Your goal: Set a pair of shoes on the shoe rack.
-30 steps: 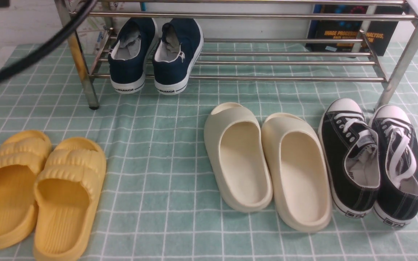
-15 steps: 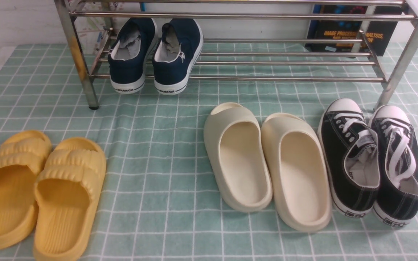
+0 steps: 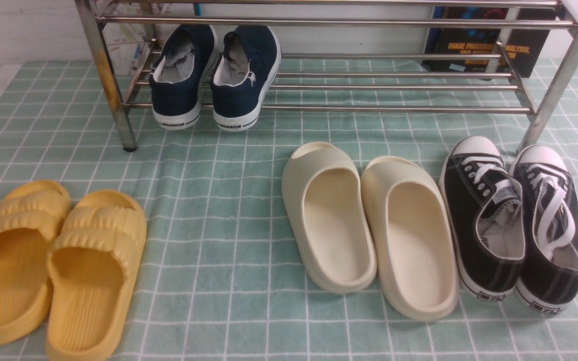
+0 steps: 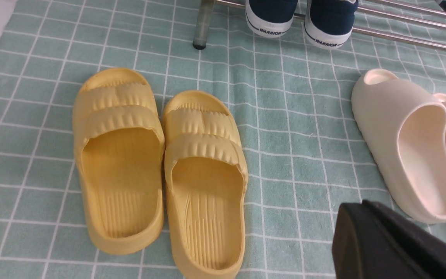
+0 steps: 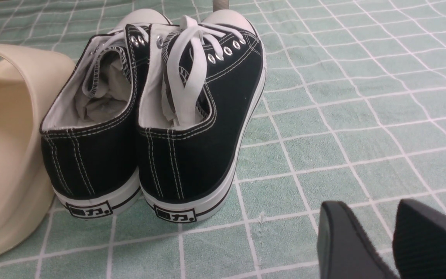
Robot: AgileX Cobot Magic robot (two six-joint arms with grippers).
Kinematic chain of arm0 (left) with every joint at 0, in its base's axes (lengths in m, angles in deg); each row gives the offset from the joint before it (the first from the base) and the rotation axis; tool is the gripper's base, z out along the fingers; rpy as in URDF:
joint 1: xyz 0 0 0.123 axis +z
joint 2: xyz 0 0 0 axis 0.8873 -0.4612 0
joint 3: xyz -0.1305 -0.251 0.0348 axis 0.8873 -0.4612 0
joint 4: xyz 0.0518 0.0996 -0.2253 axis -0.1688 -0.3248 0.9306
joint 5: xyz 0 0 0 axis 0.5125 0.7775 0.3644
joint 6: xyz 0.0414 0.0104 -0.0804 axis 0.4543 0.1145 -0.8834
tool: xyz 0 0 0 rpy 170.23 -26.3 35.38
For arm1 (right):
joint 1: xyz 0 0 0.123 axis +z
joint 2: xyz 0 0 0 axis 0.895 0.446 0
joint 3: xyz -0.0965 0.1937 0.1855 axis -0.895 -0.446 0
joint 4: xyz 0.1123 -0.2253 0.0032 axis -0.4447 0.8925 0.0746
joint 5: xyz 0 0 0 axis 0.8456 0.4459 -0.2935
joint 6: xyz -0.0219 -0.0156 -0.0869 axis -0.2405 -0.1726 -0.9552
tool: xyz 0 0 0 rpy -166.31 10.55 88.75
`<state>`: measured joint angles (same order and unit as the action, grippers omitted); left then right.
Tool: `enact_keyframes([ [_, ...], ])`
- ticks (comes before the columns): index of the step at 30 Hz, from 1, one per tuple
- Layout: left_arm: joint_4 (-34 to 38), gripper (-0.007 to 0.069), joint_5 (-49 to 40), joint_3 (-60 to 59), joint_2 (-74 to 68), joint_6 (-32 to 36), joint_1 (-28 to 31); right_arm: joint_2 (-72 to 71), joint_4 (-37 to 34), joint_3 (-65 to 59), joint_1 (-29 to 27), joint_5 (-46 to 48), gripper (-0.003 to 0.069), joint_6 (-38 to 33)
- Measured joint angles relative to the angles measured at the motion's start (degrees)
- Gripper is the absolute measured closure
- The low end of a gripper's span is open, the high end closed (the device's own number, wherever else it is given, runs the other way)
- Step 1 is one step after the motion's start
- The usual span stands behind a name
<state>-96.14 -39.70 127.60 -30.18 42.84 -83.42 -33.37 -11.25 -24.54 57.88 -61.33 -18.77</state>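
Closed and empty, the left gripper (image 4: 397, 240) shows in its wrist view only as one dark mass above the green checked cloth (image 3: 229, 260), near the heel of the cream clogs (image 3: 369, 225), touching nothing. Seen from its own wrist, the right gripper (image 5: 378, 236) has its two black fingers (image 5: 343, 244) a narrow gap apart with nothing between them, hanging over the cloth just beside the heels of the black lace-up sneakers (image 3: 515, 220). On the shoe rack (image 3: 394, 108), the pair of shoes (image 3: 216, 75) sits at the left end of the lowest tier, close to the left front leg. Both navy shoes lie side by side with their long axes running front to back across the bars, toes pointing toward the rack's back and heels toward the camera; the white heel soles stick out past the front bar. In front of the rack on the cloth lie the yellow slippers (image 3: 53, 265) off its left end, the cream clogs before its middle, and the black sneakers by its right front leg, toes toward the rack. Behind the rack's right end stands a dark book (image 3: 484, 45).
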Motion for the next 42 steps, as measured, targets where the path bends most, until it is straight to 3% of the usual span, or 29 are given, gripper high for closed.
enact_keyframes([
  [4,-1.3,0.0638,2.6,-2.4,0.5,0.0,0.0,0.0,0.0,0.0,0.0,0.0,0.0419,0.0],
  [9,-2.4,0.0638,14.6,-11.1,3.9,0.0,2.7,0.0,0.0,0.0,-0.1,0.0,0.0419,0.0],
  [10,-2.3,0.0638,22.7,-17.1,6.0,0.0,5.2,0.0,0.0,0.0,0.0,0.0,0.0419,0.0],
  [11,-2.3,0.0638,23.6,-17.1,6.2,0.0,5.4,0.0,0.0,0.0,0.0,0.0,0.0419,0.0],
  [16,-1.0,0.0638,44.6,-34.1,13.3,0.2,13.2,0.0,0.0,0.0,0.0,0.0,0.0419,0.0],
  [18,-0.3,0.0638,48.2,-38.3,15.8,0.2,15.1,0.0,0.0,0.0,0.0,0.0,0.0419,0.0],
  [25,1.9,0.0638,49.1,-46.8,24.0,3.5,19.4,0.0,0.0,0.0,0.0,0.0,0.0419,0.0],
  [31,6.2,0.0638,46.8,-52.1,29.7,11.0,21.7,0.0,0.0,0.0,0.0,0.0,0.0419,0.0],
  [42,8.1,0.0638,42.0,-55.0,30.0,11.5,21.7,0.0,0.0,0.0,0.0,0.0,0.0419,0.0],
])
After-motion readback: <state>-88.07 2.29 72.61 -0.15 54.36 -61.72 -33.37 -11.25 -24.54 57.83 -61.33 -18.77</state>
